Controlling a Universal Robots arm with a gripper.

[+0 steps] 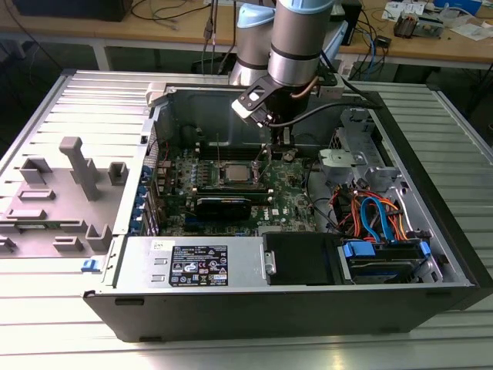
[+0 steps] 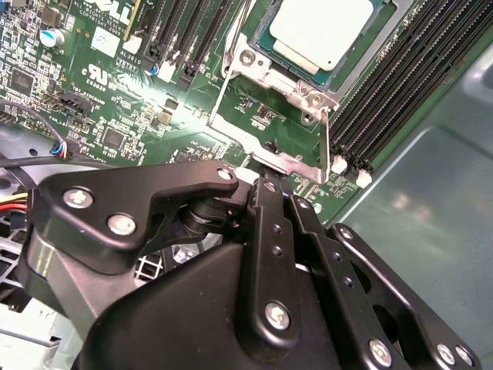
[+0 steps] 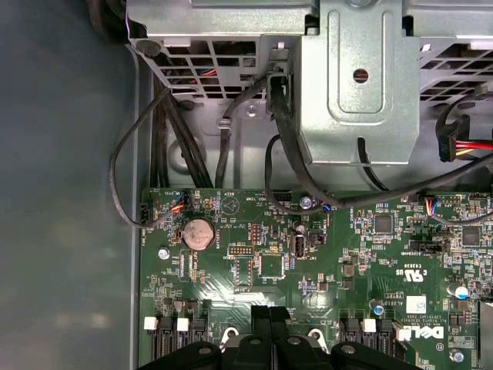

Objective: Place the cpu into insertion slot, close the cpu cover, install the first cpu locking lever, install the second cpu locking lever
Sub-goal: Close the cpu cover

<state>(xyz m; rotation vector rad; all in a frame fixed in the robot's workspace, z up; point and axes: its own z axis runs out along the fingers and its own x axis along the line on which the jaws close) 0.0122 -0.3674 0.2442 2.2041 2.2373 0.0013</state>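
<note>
- The gripper (image 2: 277, 189) had its two black fingers (image 3: 260, 347) pressed together (no gap showed in either wrist view), with the tips low at the edge of the insertion slot (image 2: 269, 77).
- The cpu (image 2: 323, 27) lay flat inside that slot, silver top up, on the green motherboard (image 3: 308, 262).
- A thin wire lever (image 2: 221, 89) ran along one side of the slot's rim; I could not tell whether the tips touched it.
- In the exterior view the arm (image 1: 296, 38) reached down into the open computer case (image 1: 293, 316).

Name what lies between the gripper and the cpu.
Between gripper and cpu lies the socket's silver metal frame, in the second wrist view.
</note>
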